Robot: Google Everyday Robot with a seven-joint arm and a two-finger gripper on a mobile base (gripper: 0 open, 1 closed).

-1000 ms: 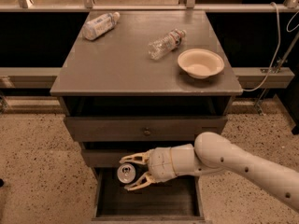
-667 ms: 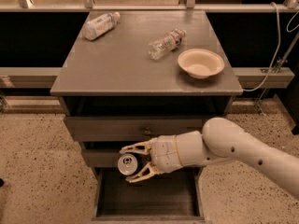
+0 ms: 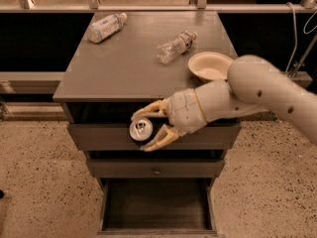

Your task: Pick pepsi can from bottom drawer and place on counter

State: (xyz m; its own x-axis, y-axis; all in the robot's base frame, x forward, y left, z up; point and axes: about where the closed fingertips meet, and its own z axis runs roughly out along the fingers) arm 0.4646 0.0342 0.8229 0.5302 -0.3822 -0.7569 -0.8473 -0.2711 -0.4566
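In the single camera view, the counter (image 3: 124, 68) was a flat grey top with most of its surface bare. A clear plastic bottle (image 3: 105, 27) lay on its side near the far left corner, and a second, crumpled bottle (image 3: 176, 46) lay right of centre toward the far edge. A pale shallow bowl (image 3: 210, 66) sat against the right edge, partly behind the white arm (image 3: 262, 90) that reached in from the right. The gripper (image 3: 139, 132) hung just below the counter's front edge, in front of the top drawer face (image 3: 99, 135). Its two tan fingers (image 3: 148, 110) were clamped on the pepsi can (image 3: 140, 129), one above and one below. The can's silver top with its pull tab faced the camera. The can was clear of the counter and well above the bottom drawer (image 3: 156, 207), which stood pulled out with its dark interior showing. Between them was a shut middle drawer with a round knob (image 3: 156, 170). Around the cabinet lay a speckled beige floor (image 3: 34, 182). A pale rail (image 3: 148, 8) ran behind the far edge, and a light cable (image 3: 292, 33) hung at the right.
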